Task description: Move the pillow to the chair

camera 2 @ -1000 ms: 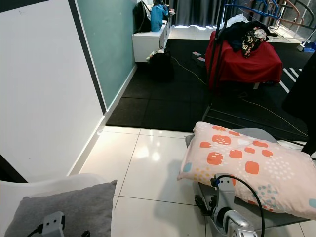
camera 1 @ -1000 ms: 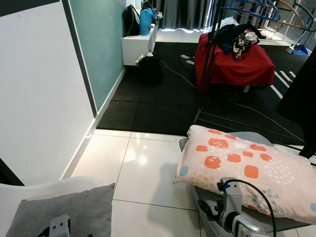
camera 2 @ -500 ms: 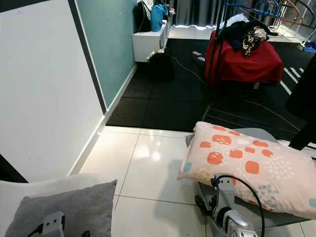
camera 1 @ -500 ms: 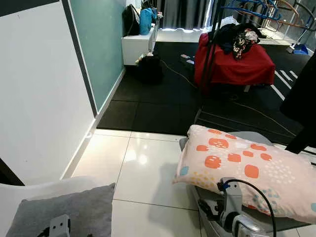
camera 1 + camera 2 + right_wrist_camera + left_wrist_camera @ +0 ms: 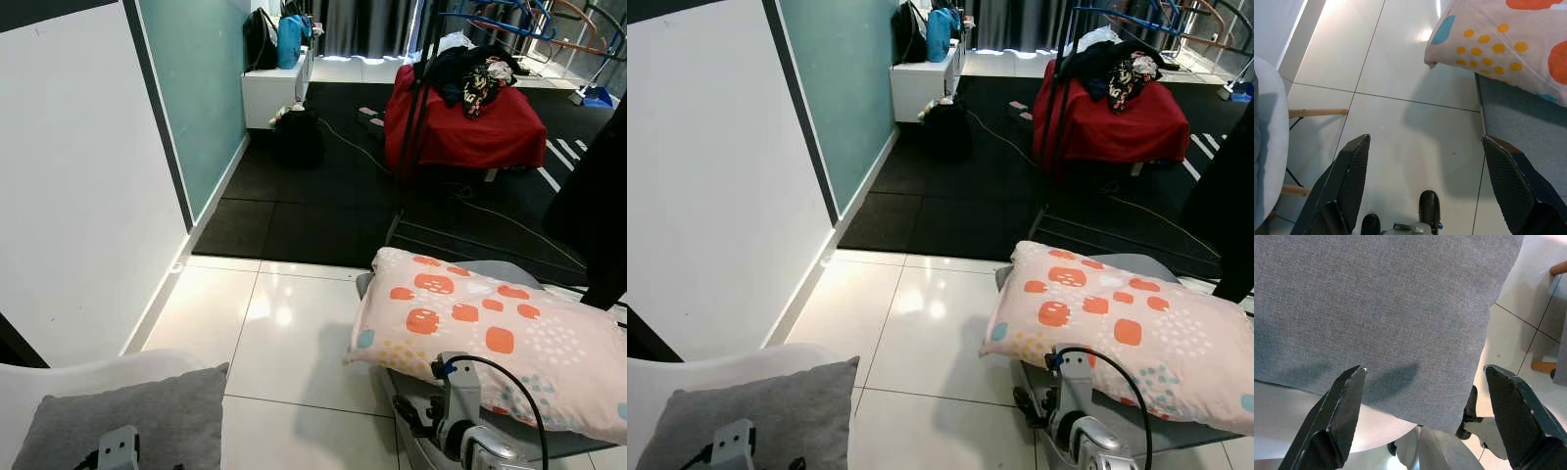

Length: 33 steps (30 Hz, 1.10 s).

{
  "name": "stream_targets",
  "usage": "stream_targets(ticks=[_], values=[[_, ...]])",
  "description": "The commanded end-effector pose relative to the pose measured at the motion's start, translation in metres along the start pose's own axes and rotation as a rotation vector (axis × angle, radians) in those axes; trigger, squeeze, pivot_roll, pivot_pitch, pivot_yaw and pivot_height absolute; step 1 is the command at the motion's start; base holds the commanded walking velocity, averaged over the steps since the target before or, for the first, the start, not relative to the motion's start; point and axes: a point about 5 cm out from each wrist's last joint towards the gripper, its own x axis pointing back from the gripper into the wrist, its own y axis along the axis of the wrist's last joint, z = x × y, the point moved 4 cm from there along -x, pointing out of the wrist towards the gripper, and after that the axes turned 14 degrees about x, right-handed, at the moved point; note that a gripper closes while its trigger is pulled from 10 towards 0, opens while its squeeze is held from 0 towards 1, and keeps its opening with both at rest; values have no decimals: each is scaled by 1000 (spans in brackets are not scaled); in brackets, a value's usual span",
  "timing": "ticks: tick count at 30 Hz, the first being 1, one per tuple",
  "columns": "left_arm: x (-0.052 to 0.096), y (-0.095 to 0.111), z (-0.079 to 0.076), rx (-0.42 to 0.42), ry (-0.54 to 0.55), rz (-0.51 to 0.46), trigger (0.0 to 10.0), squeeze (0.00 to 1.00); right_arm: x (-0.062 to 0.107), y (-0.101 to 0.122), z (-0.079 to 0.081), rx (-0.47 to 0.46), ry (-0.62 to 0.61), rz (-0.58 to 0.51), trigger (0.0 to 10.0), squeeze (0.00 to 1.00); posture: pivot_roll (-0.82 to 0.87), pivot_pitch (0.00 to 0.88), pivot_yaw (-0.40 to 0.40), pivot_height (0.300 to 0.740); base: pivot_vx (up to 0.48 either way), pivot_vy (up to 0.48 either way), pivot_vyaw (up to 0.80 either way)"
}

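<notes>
The pillow [image 5: 480, 338], white with orange patches, lies on a grey padded seat [image 5: 490, 272] at the right. My right gripper [image 5: 1426, 141] hangs open over the tiled floor, just beside the pillow's corner [image 5: 1508, 44] and the seat's edge [image 5: 1518, 127]. At the lower left stands a white chair [image 5: 88, 377] with a grey cushion [image 5: 127, 416] on it. My left gripper [image 5: 1425, 369] is open a little above that grey cushion [image 5: 1376, 298], holding nothing.
A white and teal wall [image 5: 78, 196] runs along the left. Beyond the tiles is a dark mat with cables, a black bag [image 5: 297, 135], a white cabinet [image 5: 276, 93] and a red-covered seat piled with clothes [image 5: 470, 122]. A dark shape [image 5: 598, 215] stands at the right edge.
The dark shape at the right edge has shifted a little. The pillow, the chair and both grippers stay where they were.
</notes>
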Motion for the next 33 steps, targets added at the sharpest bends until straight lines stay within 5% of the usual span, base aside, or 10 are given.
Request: stream_targets(ticks=[1,33], values=[[2,1,6,-1,12,2,10000,0,1,-4,0,-15,-1,7,10000,0,-107,79,-6,740,0,0,0],[2,-1,8,-39,10,13,10000,0,1,-7,1,-11,1,10,10000,0,-101,54,-3,740,0,0,0]])
